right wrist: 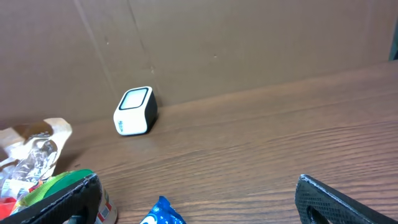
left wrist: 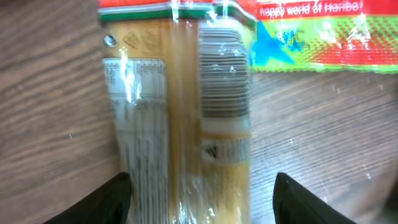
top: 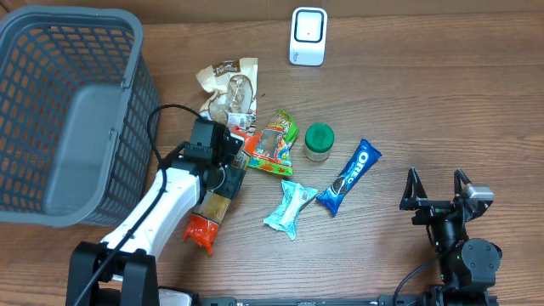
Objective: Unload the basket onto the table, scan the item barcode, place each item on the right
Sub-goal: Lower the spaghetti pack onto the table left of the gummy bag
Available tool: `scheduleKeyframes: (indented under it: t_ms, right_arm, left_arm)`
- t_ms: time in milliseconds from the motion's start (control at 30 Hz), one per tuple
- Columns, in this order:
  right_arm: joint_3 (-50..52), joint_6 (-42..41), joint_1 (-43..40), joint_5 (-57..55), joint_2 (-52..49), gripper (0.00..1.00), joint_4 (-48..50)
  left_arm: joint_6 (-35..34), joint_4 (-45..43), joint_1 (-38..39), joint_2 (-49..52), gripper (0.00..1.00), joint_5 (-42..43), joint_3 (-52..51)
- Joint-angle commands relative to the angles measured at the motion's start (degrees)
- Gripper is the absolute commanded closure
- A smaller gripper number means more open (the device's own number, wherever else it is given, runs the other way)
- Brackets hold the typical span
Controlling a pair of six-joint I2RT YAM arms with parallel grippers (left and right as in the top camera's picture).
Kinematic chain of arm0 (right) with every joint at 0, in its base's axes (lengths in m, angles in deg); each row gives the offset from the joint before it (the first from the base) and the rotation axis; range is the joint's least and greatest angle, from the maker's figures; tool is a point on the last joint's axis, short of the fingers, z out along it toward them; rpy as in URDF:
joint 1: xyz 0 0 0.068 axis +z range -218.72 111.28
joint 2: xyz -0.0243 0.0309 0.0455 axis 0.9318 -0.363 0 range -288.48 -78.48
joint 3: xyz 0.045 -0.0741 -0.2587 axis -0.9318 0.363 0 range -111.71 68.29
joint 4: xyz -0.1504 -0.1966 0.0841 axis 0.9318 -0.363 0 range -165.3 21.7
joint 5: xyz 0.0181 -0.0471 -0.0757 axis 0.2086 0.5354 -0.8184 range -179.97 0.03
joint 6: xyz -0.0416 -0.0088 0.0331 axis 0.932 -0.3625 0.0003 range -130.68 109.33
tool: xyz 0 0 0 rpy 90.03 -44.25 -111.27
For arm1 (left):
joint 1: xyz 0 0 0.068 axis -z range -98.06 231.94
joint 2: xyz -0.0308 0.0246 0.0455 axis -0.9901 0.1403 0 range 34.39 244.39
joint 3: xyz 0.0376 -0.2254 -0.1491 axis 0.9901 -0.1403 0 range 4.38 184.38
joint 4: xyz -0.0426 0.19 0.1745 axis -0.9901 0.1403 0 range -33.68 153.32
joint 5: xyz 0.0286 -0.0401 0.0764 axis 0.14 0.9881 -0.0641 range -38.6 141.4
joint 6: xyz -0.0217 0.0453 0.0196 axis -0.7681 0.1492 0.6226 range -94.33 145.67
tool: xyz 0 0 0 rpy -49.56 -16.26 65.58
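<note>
The work surface is a brown wood-grain table (top: 442, 93), and its grain is running left to right in the overhead view. In the right wrist view a plain brown panel (right wrist: 249, 37) is standing behind the table's far edge as a backdrop; a thin seam is crossing it diagonally.

A grey mesh basket (top: 42, 102) is occupying the table's far left corner. The white scanner (top: 308, 36) is standing upright near the far edge, well apart from the goods.

The goods are lying loose at the centre of the table:
- a Haribo bag (top: 272, 143);
- a green-lidded jar (top: 319, 141) just beside it;
- an Oreo pack (top: 348, 176);
- a pale blue packet (top: 290, 206);
- a crumpled tan packet (top: 228, 85) nearer the scanner.

The long clear packet (top: 212, 211), with its red end pointing to the near edge, is lying flat on the wood. Its barcode (left wrist: 224, 81) is facing up, and its far end is touching the Haribo bag.

The left gripper (top: 228, 170) is hovering directly over this packet. Its fingers (left wrist: 109, 202) are standing spread on either side, released, with bare wood showing beside the right one.

The right gripper (top: 435, 180) is resting near the table's right front, jaws fully apart and gripping nothing.
</note>
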Motion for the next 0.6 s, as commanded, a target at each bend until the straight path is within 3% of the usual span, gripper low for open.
scheduleKeyframes:
  t_ms: [0,367,467,567]
  right_arm:
    - [0.6,0.0,0.0,0.0,0.0,0.0,0.5]
    - [0.6,0.0,0.0,-0.1,0.0,0.0,1.6]
    - [0.6,0.0,0.0,0.0,0.0,0.0,2.0]
    - [0.6,0.0,0.0,0.0,0.0,0.0,1.8]
  left_arm:
    - [-0.4,2.6,-0.1,-1.8,0.35,0.9,6.1]
    - [-2.1,10.2,0.0,-12.0,0.3,4.5,22.0]
    - [-4.6,11.6,-0.1,-15.7,0.3,2.1,23.8]
    - [-8.8,12.5,-0.1,-20.3,0.29,-6.1,25.1]
